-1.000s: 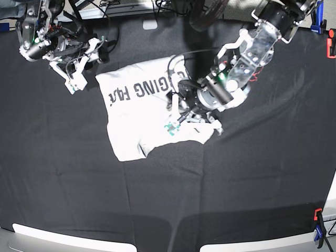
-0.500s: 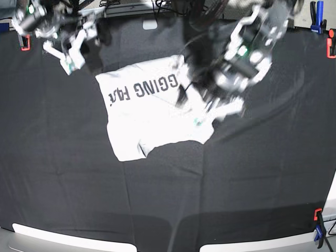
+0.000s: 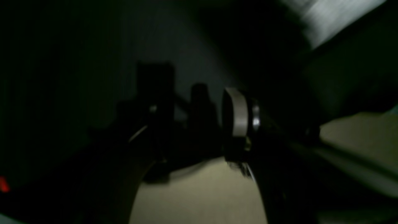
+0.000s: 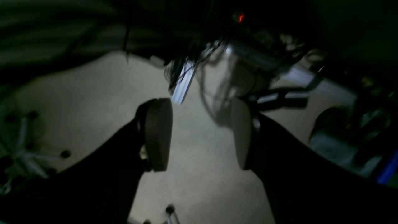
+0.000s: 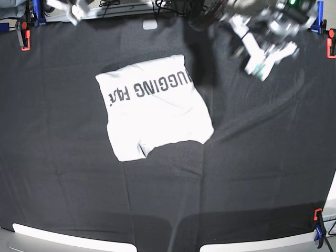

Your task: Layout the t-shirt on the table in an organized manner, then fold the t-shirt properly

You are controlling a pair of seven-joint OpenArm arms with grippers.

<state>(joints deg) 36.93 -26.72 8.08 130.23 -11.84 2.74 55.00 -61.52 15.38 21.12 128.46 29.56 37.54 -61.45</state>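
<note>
The t-shirt (image 5: 155, 107) lies folded into a rough square on the black table (image 5: 262, 173), dark lettering facing up along its far edge, a small flap sticking out at its near left corner. My left gripper (image 5: 261, 62) hangs blurred over the table's far right, well clear of the shirt. In the left wrist view it (image 3: 196, 124) is dim, its fingers apart and holding nothing. My right gripper (image 5: 76, 10) sits at the far left edge, mostly cut off. In the right wrist view it (image 4: 199, 135) is open and empty, with floor showing beyond.
Red and blue clamps (image 5: 331, 47) grip the cloth at the far right corner, others (image 5: 22, 37) at the far left, and one (image 5: 318, 228) at the near right. A small white label (image 5: 150, 24) lies at the far edge. Cables run behind the table.
Both arms have pulled back toward the far edge. The left gripper left the shirt's right side and rose to the far right; the right arm went to the far left corner. The shirt stayed put.
</note>
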